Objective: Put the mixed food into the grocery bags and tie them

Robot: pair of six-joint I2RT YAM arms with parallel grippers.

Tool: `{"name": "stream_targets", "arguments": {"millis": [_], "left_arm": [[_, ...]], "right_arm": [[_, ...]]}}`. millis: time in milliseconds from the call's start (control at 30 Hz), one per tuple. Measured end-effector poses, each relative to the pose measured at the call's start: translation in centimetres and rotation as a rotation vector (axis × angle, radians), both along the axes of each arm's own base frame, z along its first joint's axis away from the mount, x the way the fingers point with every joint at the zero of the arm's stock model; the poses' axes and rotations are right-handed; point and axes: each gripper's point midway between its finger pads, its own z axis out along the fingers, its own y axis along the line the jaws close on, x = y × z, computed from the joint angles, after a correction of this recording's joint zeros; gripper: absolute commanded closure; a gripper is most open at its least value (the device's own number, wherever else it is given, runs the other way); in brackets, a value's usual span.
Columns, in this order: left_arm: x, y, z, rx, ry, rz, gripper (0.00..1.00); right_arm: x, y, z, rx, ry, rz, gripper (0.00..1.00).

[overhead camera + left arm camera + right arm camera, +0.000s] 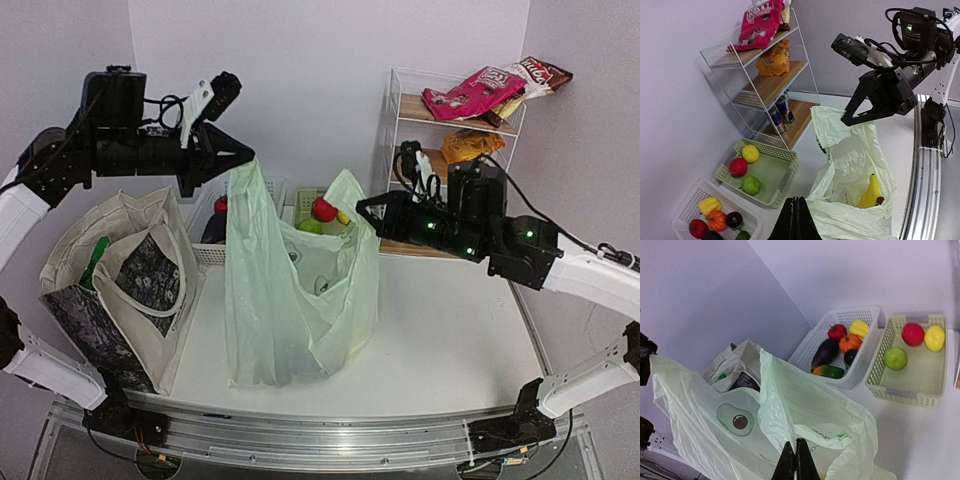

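The pale-green plastic bag (290, 300) printed with an avocado (735, 420) stands mid-table, held up by both handles. My left gripper (246, 157) is shut on its left handle; its closed tips show in the left wrist view (796, 220). My right gripper (362, 206) is shut on the right handle; it shows in the right wrist view (796, 462). A yellow banana (871, 192) lies inside the bag. The cream canvas tote (130, 280) stands at the left with a green item (95, 262) inside. An orange crisp packet (470, 147) and blue-silver cans (780, 112) sit on the shelf.
A wire shelf rack (400, 120) stands at the back right with a pink packet (475, 92) on top. A white basket (840, 345) of vegetables and a green basket (910, 385) holding three round fruits sit behind the bag by the wall.
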Motion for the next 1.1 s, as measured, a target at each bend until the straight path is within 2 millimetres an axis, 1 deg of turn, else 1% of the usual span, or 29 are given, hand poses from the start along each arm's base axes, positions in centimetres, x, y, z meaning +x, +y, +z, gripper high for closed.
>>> {"name": "stream_targets", "arguments": {"millis": [100,133,200,267,300,333,367,400,467,500,533,567,667,733,800,833,867,900,967,1033,1100], "left_arm": [[1.0,-0.7,-2.6,0.026,0.081,-0.019,1.00],[1.8,-0.7,-3.1,0.024,0.108,-0.016,1.00],[4.1,-0.1,-3.9,0.006,0.167,-0.001,1.00],[6.4,0.8,-4.6,-0.009,0.213,0.029,1.00],[7.4,1.2,-4.9,-0.016,0.231,0.039,1.00],[7.9,1.5,-5.2,-0.019,0.245,0.042,1.00],[8.3,1.7,-5.4,-0.022,0.257,0.040,1.00],[8.2,1.7,-5.5,-0.026,0.266,0.028,1.00],[7.6,1.4,-5.4,-0.036,0.273,-0.012,1.00],[7.2,1.2,-5.3,-0.041,0.274,-0.029,1.00],[6.8,1.1,-5.2,-0.046,0.273,-0.045,1.00],[6.5,1.0,-5.0,-0.050,0.272,-0.060,1.00],[5.7,1.1,-4.5,-0.061,0.267,-0.087,1.00],[5.2,1.2,-4.3,-0.066,0.264,-0.099,1.00],[5.0,1.2,-4.1,-0.070,0.262,-0.106,1.00],[4.9,1.2,-4.0,-0.071,0.261,-0.108,1.00],[4.9,1.2,-4.0,-0.071,0.261,-0.109,1.00],[4.9,1.2,-4.0,-0.071,0.261,-0.109,1.00],[4.9,1.2,-4.0,-0.072,0.261,-0.110,1.00],[4.8,1.2,-4.0,-0.072,0.262,-0.111,1.00],[4.8,1.2,-4.0,-0.072,0.262,-0.114,1.00]], "right_arm": [[0.5,-0.5,-3.6,-0.002,0.102,-0.059,1.00],[0.5,-0.6,-4.3,0.002,0.126,-0.073,1.00],[0.6,-0.8,-5.1,0.015,0.160,-0.094,1.00],[0.7,-0.8,-5.1,0.029,0.173,-0.108,1.00],[0.7,-0.8,-5.1,0.033,0.173,-0.110,0.91],[0.6,-0.8,-5.0,0.029,0.170,-0.108,0.80],[0.6,-0.8,-5.1,0.019,0.166,-0.104,0.67],[0.5,-0.8,-5.2,-0.008,0.156,-0.096,0.56],[0.3,-0.8,-4.7,-0.081,0.125,-0.071,0.34],[0.2,-0.8,-4.4,-0.123,0.108,-0.056,0.25],[0.0,-0.9,-3.8,-0.173,0.090,-0.037,0.18],[-0.1,-0.9,-2.9,-0.225,0.064,-0.015,0.15],[-0.3,-0.8,1.9,-0.323,-0.055,0.047,0.12],[-0.9,-0.6,4.9,-0.366,-0.130,0.105,0.11],[-1.6,0.0,7.1,-0.417,-0.192,0.185,0.09],[-1.9,0.4,7.7,-0.447,-0.219,0.226,0.08],[-2.1,0.7,7.9,-0.486,-0.243,0.268,0.07],[-2.4,0.9,7.4,-0.539,-0.254,0.314,0.06],[-3.1,1.0,5.2,-0.656,-0.258,0.416,0.04],[-4.0,0.4,2.7,-0.757,-0.238,0.514,0.03],[-4.6,-0.4,1.3,-0.812,-0.220,0.584,0.02]]}}
